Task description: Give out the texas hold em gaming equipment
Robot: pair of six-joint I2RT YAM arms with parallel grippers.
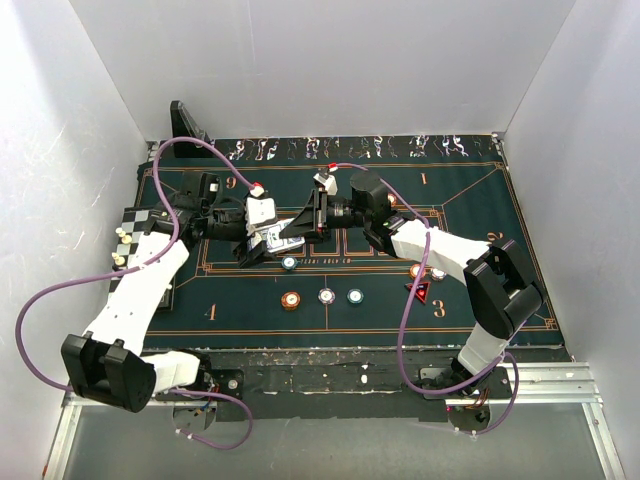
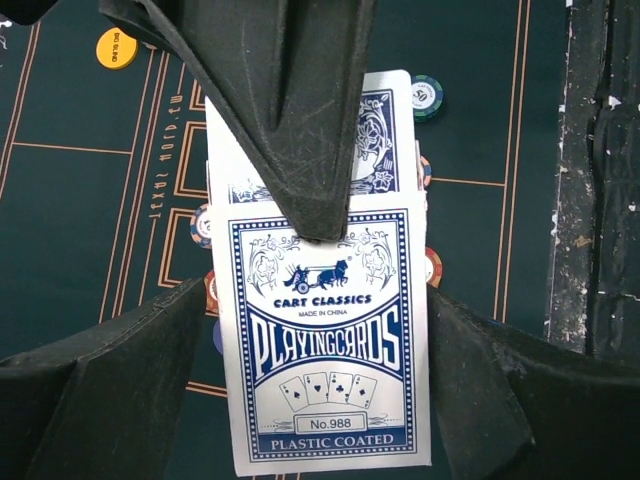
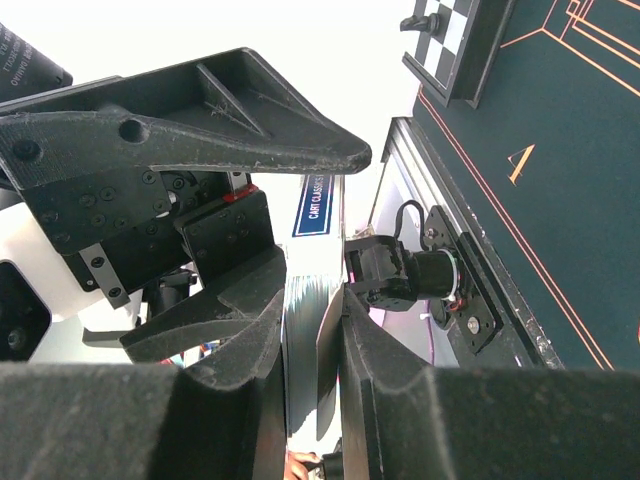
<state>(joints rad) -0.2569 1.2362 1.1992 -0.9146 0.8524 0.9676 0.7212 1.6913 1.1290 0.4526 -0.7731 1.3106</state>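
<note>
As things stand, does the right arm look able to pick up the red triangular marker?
Probably not yet. The right arm has its jaws shut on the card pack at mid-table. The red triangular marker lies uncovered on the mat beside that forearm, so the path itself looks free.

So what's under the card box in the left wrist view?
Chips on the green mat peek out past both side edges; the card box hides the rest, so their number is unclear.
</note>
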